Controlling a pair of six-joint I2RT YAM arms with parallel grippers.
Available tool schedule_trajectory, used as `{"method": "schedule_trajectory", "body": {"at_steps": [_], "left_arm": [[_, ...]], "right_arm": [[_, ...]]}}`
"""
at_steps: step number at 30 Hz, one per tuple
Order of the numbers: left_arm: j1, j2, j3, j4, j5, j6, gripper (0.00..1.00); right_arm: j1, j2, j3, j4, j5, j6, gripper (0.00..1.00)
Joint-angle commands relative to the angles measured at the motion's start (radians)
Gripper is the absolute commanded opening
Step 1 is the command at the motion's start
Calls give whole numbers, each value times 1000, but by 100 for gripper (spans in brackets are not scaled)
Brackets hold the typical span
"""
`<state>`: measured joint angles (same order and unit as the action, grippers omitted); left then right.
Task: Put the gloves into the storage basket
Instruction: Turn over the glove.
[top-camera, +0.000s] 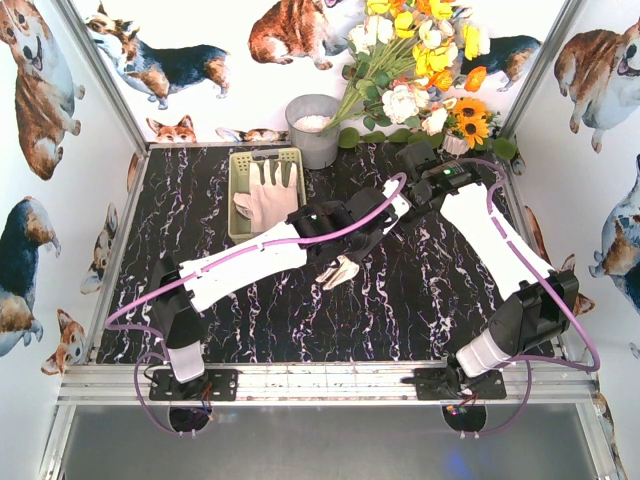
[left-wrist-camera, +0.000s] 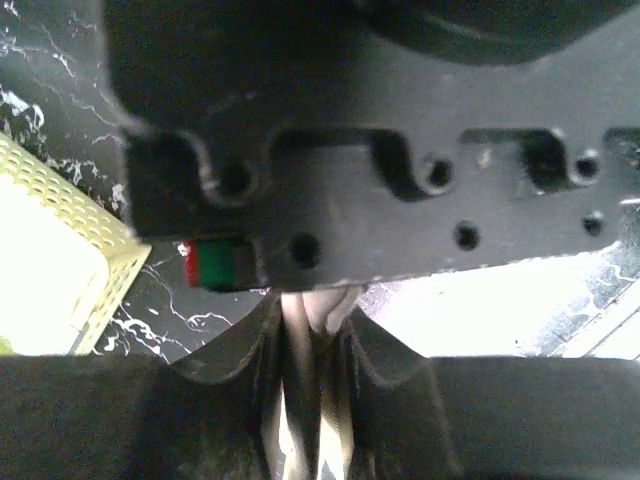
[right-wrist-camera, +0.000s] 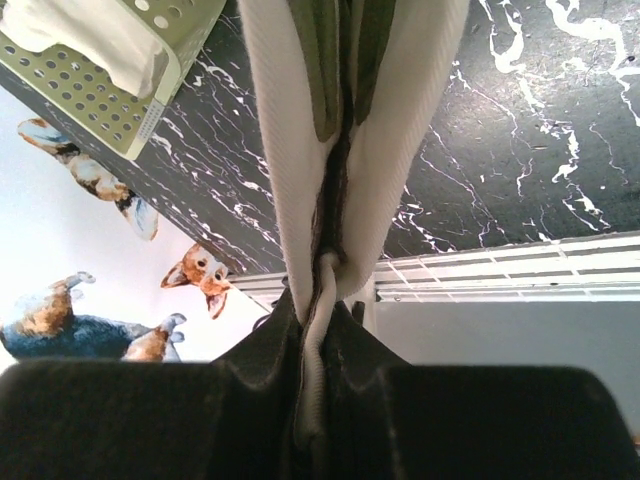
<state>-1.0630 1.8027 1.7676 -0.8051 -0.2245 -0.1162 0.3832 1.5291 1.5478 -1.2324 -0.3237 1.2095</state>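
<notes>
The glove (right-wrist-camera: 410, 120) is white ribbed knit cloth with a smoother grey-green patch; the basket (top-camera: 240, 160) at ten o'clock is matt perforated plastic; the bucket (top-camera: 318, 140) at twelve is dull grey metal — the table (top-camera: 400, 310) is glossy black, white-veined like marble.

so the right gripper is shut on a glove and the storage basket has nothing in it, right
Not quite. The storage basket is not empty: one glove lies in it, as the top external view shows. The rest holds: the right gripper is shut on a second glove.
</notes>
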Motion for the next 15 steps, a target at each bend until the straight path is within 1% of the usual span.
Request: {"method": "schedule_trajectory", "body": {"at_steps": [1, 2, 3, 7, 8, 9, 12, 13, 14, 15], "left_arm": [[-6, 31, 34, -9, -37, -43, 8], [-7, 27, 31, -9, -44, -52, 2], [-7, 23, 27, -8, -49, -59, 0], [-6, 2, 18, -11, -56, -81, 0], [-4, -2, 17, -15, -57, -88, 0], [-2, -8, 15, -19, -54, -97, 0], [17, -24, 1, -24, -17, -129, 0], [24, -29, -5, -23, -11, -142, 0], [29, -41, -12, -21, -4, -154, 0], [36, -48, -21, -19, 5, -165, 0]], "right_arm": [[11, -24, 15, 72, -11, 19, 0], [10, -27, 12, 77, -6, 18, 0], [10, -32, 11, 81, 0, 15, 0], [2, -52, 12, 94, 30, -11, 0], [-2, -58, 13, 96, 34, -18, 8], [-6, -65, 17, 100, 40, -28, 20], [-21, -84, 33, 115, 43, -76, 48], [-30, -89, 41, 116, 41, -92, 55], [-40, -94, 48, 116, 34, -107, 59], [-54, -99, 55, 113, 29, -121, 66]]}}
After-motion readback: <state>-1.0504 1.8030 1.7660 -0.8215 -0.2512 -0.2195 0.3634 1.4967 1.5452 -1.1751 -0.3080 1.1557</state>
